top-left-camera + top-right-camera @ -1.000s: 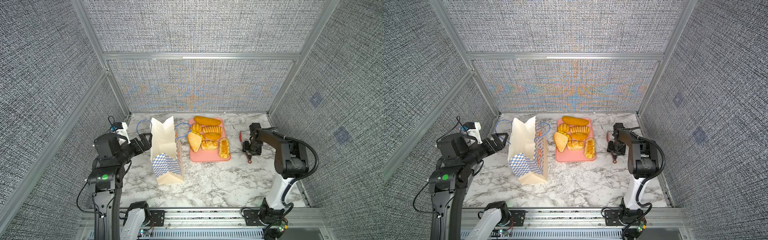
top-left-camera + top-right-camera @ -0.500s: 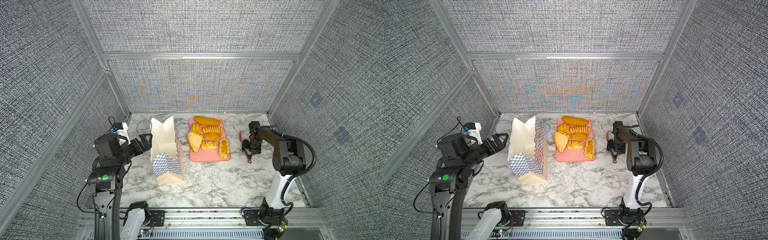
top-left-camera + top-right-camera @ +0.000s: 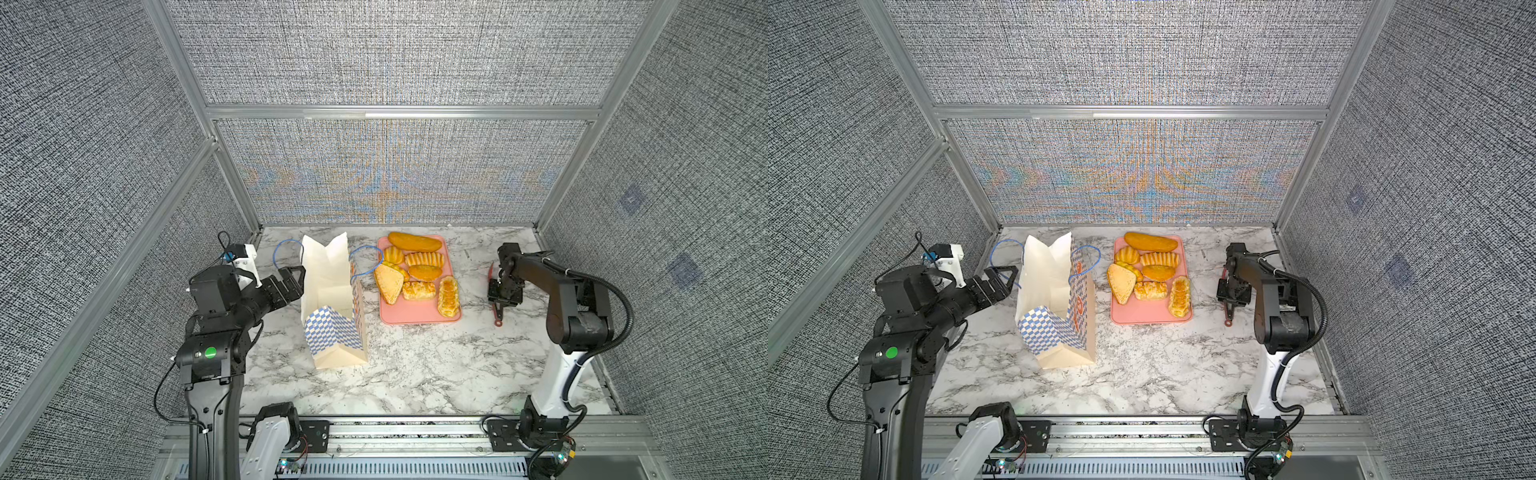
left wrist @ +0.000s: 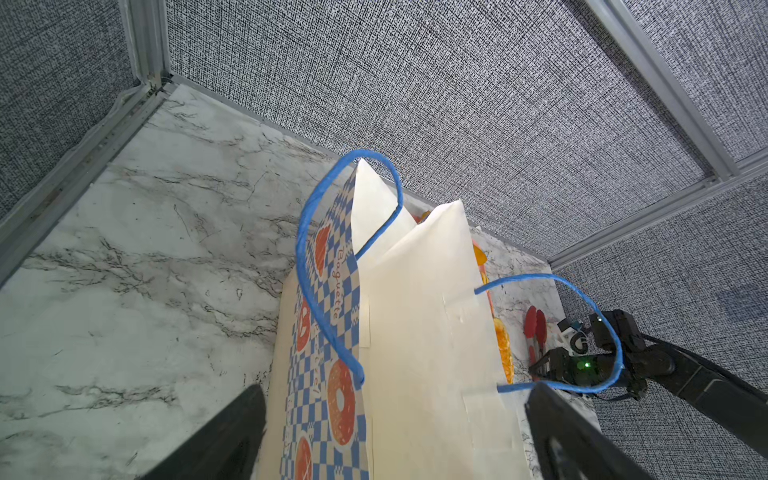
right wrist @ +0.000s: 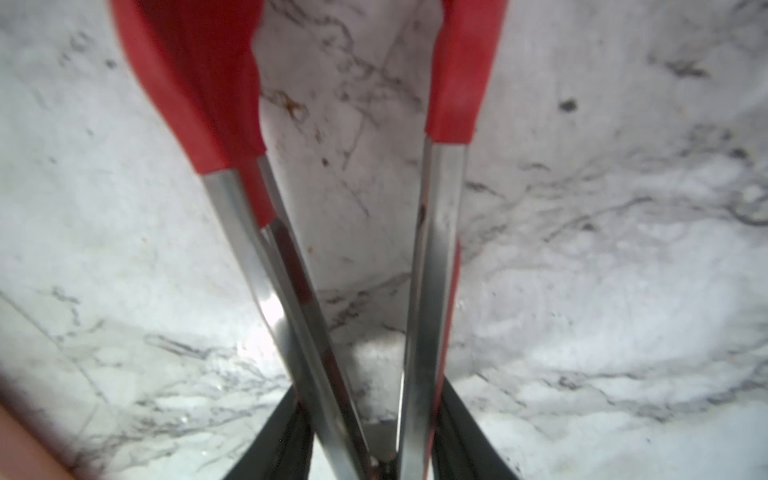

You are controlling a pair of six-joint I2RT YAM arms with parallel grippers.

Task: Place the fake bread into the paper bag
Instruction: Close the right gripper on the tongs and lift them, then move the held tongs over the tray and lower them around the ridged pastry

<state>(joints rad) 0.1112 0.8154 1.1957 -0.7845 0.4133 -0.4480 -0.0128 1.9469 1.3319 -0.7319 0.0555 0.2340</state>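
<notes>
Marble tabletop [image 3: 415, 365], left pincer [image 3: 293, 278] spread wide beside paper bag [image 3: 332, 332], empty, right pincer [image 3: 503, 296] clamped around red tongs [image 5: 434, 257]

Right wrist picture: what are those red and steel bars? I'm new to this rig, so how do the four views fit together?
Two robot arms work over a marble table. Both top views look down on the whole scene; each wrist picture comes from a camera on one arm. The bars are red tongs, and the right gripper has its fingers pressed on their steel arms. The left gripper, open, sits beside the standing paper bag. The fake bread lies on a pink tray.
</notes>
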